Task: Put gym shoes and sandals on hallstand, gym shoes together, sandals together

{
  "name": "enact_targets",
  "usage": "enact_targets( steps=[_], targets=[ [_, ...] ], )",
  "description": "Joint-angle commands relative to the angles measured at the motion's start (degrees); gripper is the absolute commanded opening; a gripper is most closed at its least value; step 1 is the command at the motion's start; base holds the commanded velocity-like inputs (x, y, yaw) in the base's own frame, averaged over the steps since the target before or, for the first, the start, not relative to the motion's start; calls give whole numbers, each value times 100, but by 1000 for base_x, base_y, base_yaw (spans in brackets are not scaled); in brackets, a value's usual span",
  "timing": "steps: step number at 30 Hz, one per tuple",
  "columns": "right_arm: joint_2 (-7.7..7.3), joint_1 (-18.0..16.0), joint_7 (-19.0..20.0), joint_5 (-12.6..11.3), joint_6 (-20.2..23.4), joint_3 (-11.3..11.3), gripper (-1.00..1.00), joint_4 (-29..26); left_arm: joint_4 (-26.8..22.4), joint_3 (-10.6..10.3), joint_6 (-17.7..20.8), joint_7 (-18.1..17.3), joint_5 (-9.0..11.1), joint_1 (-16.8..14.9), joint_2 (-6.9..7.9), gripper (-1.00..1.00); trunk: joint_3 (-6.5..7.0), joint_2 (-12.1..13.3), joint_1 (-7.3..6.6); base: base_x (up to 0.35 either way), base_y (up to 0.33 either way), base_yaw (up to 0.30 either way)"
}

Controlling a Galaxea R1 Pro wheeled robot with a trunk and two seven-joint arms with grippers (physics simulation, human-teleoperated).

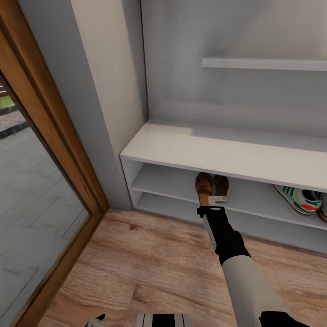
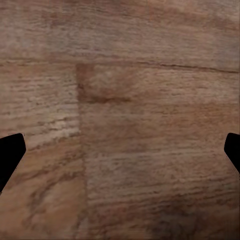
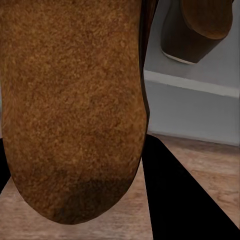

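The low, wide white-grey hallstand (image 1: 218,152) stands against the grey wall, with a broad flat top, two open shelf levels beneath it and a floating white wall shelf (image 1: 268,63) higher up. In front of it runs the light brown wood-grain plank corridor floor (image 1: 150,268), bordered on the left by a wood-framed glass door (image 1: 41,190).

The right arm, white at the forearm and black toward the wrist, reaches forward to the front edge of the upper open shelf. Its right gripper (image 1: 212,202) holds one slim dark brown leather sandal (image 1: 203,184) by the heel end, the sandal pointing into the shelf. In the right wrist view the tan suede insole of that held sandal (image 3: 75,105) sits between the black fingers (image 3: 185,200), so the jaws are pinching it. The second dark brown sandal (image 1: 221,185) lies just beside it on the same shelf.

At the right end of that shelf sit the two white gym shoes with green stripes and red-orange patches (image 1: 302,200), next to each other.

The left gripper (image 2: 120,155) hangs over bare floor planks, its black fingertips (image 2: 10,155) spread wide apart with nothing between them.
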Motion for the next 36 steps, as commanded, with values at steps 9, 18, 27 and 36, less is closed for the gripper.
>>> enact_targets(
  steps=[9, 18, 27, 36],
  targets=[
    [6, -3, 1, 38, 33, -13, -100, -8, 4, -40, -16, -4, 57, -4, 9, 100, -4, -2, 1, 90, -35, 0],
    [6, -3, 1, 43, 33, -13, -100, -7, 4, -40, -18, -4, 56, -5, 7, 100, -4, -2, 1, 224, 0, 0],
    [6, -3, 1, 46, 33, -21, -100, -3, 4, -40, -13, -4, 57, -3, 7, 100, -4, -2, 1, 80, 0, 0],
    [6, -3, 1, 46, 33, -22, -100, 1, 4, -40, -11, -4, 56, -5, 7, 100, -4, -2, 1, 56, -25, 0]
  ],
)
